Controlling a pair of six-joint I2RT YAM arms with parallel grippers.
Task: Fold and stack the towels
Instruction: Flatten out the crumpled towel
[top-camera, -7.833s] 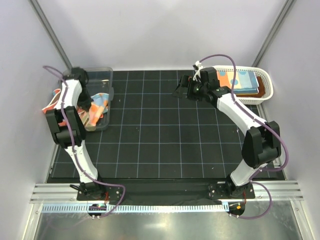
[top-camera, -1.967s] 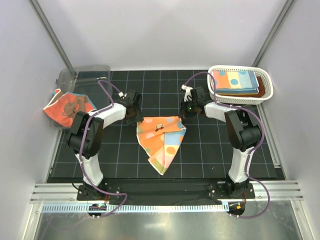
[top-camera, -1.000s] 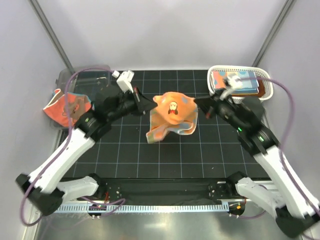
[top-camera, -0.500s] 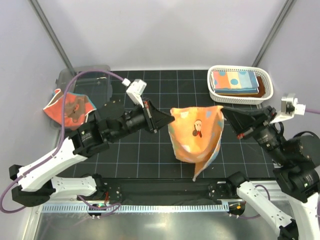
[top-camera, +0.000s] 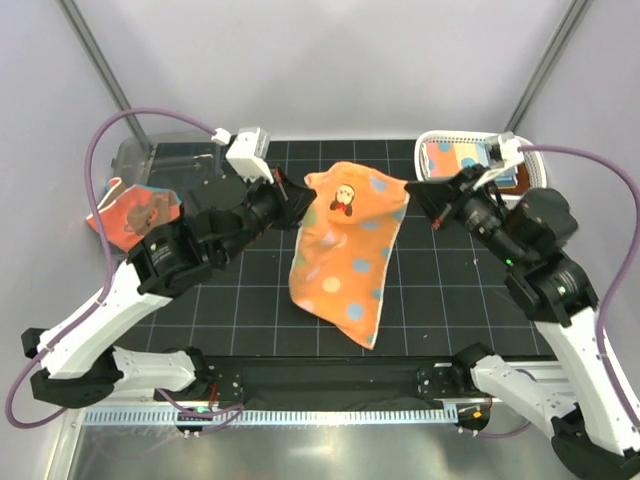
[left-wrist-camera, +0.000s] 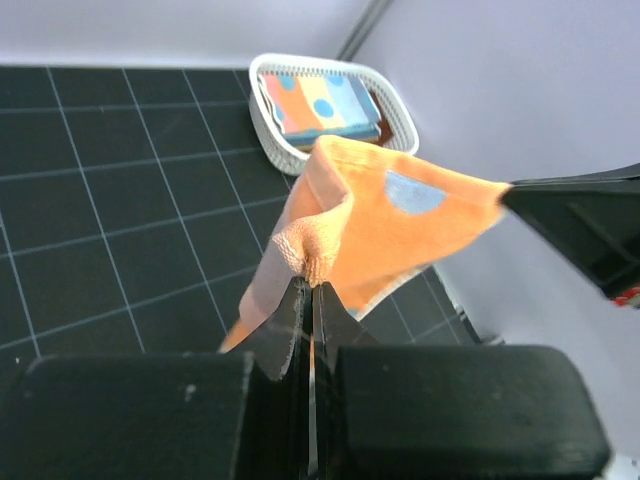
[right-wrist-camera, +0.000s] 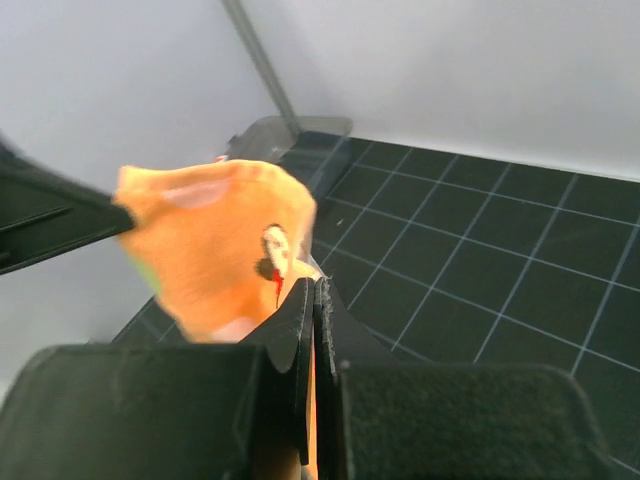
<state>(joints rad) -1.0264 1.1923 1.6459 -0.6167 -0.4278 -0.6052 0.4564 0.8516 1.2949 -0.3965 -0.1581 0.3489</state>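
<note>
Polka-dotted towel (top-camera: 345, 255) is hanging in the air above the mat (top-camera: 250, 300), its top edge bowing up slackly between the arms. The left gripper (top-camera: 304, 190) and right gripper (top-camera: 410, 187) are each pinching one top corner, jaws pressed together on cloth, while the free length is trailing down toward the arm bases.

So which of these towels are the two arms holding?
The orange polka-dotted towel, pinched at its top corners by the left gripper and right gripper. The coral-red bear towel lies by the clear bin; the folded towels sit in the white basket.

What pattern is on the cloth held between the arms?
Orange towel with blue and green polka dots; clearest in top external.
</note>
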